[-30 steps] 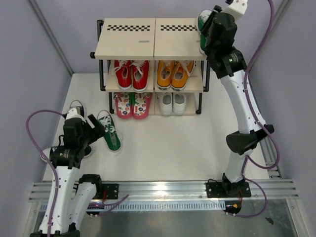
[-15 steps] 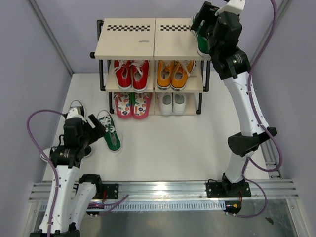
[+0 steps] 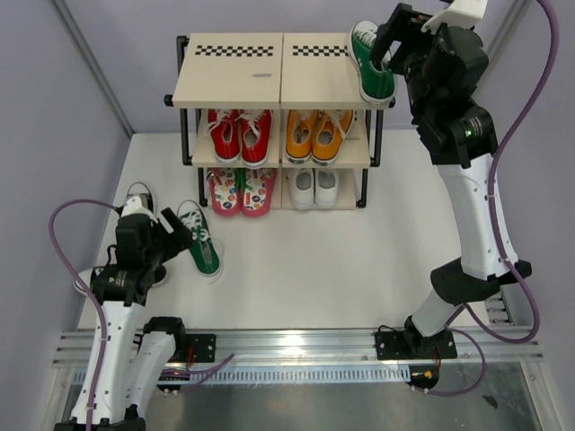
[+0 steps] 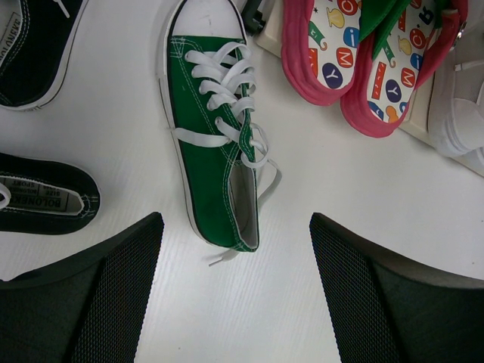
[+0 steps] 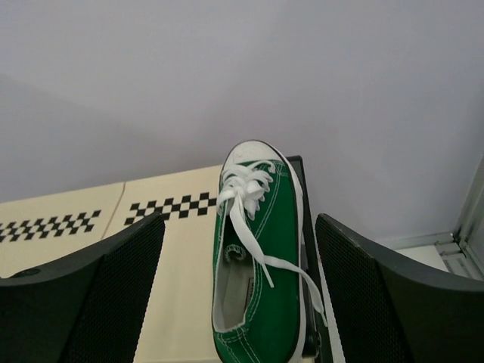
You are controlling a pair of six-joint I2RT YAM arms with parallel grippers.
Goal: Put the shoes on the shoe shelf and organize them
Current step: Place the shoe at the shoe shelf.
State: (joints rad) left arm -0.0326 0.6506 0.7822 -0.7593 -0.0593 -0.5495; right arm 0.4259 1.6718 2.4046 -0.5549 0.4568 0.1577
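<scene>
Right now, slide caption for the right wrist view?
Green sneaker on the shelf's top board, at its right edge, framed by the open right gripper.

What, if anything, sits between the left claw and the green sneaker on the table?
Nothing visible. The left claw is open, and the green sneaker shows between its fingers, heel end nearest. Bare table surrounds it; the black sneakers lie to one side and the pink flip-flops to the other.

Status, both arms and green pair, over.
Both jaws open. Green sneaker on shelf top, right edge; its mate on table under left gripper. Black sneakers unshelved.
</scene>
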